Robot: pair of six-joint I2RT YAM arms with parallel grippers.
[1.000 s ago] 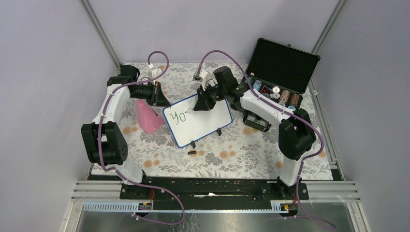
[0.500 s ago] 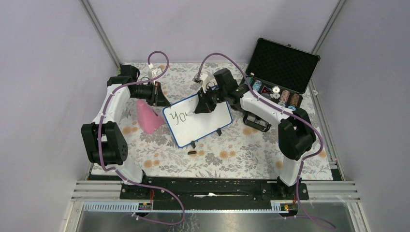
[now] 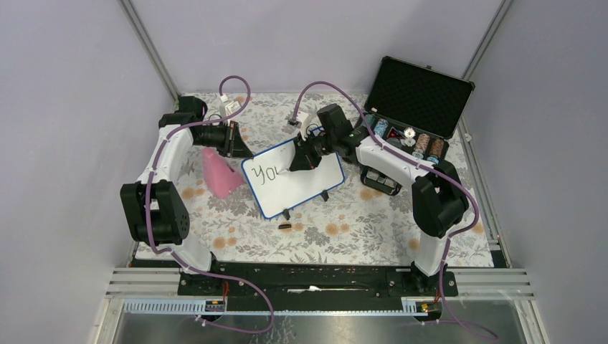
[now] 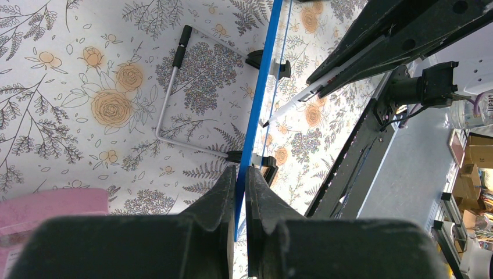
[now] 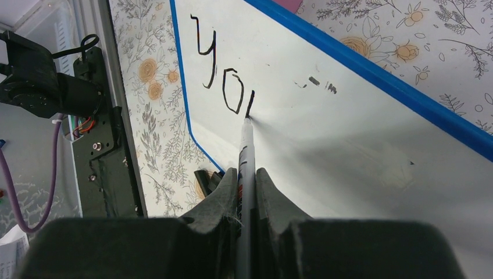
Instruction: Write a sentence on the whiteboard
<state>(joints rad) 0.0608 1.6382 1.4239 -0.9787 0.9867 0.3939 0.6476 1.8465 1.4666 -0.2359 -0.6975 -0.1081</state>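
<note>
Floral-patterned desk [image 3: 344, 229], on which the whiteboard [image 3: 305, 188] is propped at centre between both arms, its top long edge pinched near the left corner in the closed left end effector [image 4: 240, 174]. A marker [image 5: 246, 148] is clamped in the closed right end effector [image 5: 246, 177], with the tip pressed to the board at the third letter of the sentence [image 3: 268, 173]. The unwritten surface is judged to lie along the board's long axis toward the nearer right arm. Where only "Yo" was recorded a second earlier, a further stroke has been added and the tip shifted rightward.
</note>
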